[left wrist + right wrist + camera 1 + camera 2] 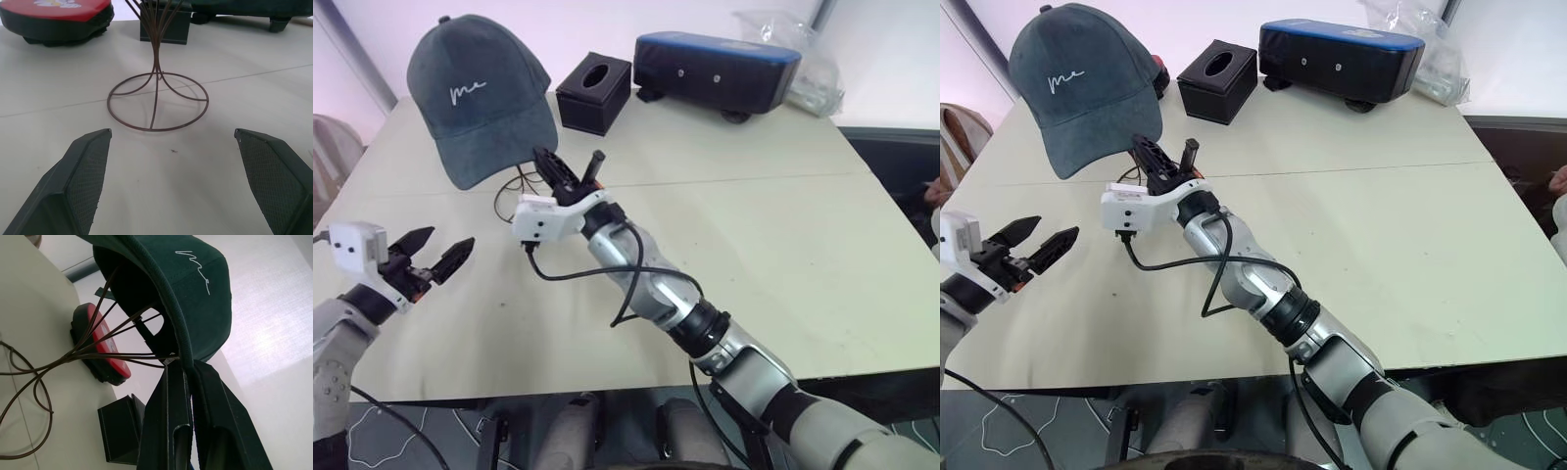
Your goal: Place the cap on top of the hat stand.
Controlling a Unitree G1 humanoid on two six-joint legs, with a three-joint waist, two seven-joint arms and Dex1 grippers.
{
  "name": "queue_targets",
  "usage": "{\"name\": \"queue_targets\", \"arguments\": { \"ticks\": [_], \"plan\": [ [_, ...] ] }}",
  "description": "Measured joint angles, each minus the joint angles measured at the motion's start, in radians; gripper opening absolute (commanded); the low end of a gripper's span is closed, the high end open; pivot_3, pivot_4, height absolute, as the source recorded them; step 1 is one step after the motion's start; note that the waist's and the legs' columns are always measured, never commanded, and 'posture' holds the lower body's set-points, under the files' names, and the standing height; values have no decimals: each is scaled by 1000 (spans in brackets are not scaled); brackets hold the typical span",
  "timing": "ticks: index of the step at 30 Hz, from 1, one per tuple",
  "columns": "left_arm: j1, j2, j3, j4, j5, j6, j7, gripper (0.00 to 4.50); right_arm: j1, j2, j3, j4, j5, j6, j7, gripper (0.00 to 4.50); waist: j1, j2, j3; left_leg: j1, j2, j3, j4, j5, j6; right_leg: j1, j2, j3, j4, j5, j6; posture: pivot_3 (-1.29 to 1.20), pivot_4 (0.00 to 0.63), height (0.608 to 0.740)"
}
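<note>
One cap [480, 98], one hat stand [157, 93] and one tissue box [594, 92]. One red round case [56, 19] and one long black-and-blue case [717, 70] (rear of table). Two grippers: left [435, 257], right [570, 174].

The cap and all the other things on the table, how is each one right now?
cap: sitting over the hat stand's cage, brim pinched by the right gripper.
hat stand: upright on the table.
right gripper: shut on the cap's brim.
left gripper: open, holding nothing.
tissue box: upright, opening on top.
</note>
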Motion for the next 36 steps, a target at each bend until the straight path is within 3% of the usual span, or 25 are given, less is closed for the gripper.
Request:
{"name": "queue_targets", "arguments": {
  "ticks": [18, 21, 26, 36],
  "plan": [
    [1, 0, -1, 0, -1, 2, -1, 4242, -4, -77, -34, -6, 59, -131, 35, 50, 0, 0, 0, 0, 0, 0, 0, 0, 0, 0, 0, 0, 0, 0, 0, 0, 150, 740],
    [2, 0, -1, 0, -1, 3, -1, 4242, -4, -75, -42, -12, 78, -131, 48, 1017, 0, 0, 0, 0, 0, 0, 0, 0, 0, 0, 0, 0, 0, 0, 0, 0, 150, 740],
    [5, 0, -1, 0, -2, 3, -1, 4242, -4, -73, -46, -12, 87, -131, 59, 3454, 1, 0, 0, 0, 0, 0, 0, 0, 0, 0, 0, 0, 0, 0, 0, 0, 150, 740],
    [14, 0, -1, -3, -7, 4, 0, 4242, 0, -84, -61, -13, 123, -132, 117, 3454, 1, 0, 0, 0, 0, 0, 0, 0, 0, 0, 0, 0, 0, 0, 0, 0, 150, 740]
  ]
}}
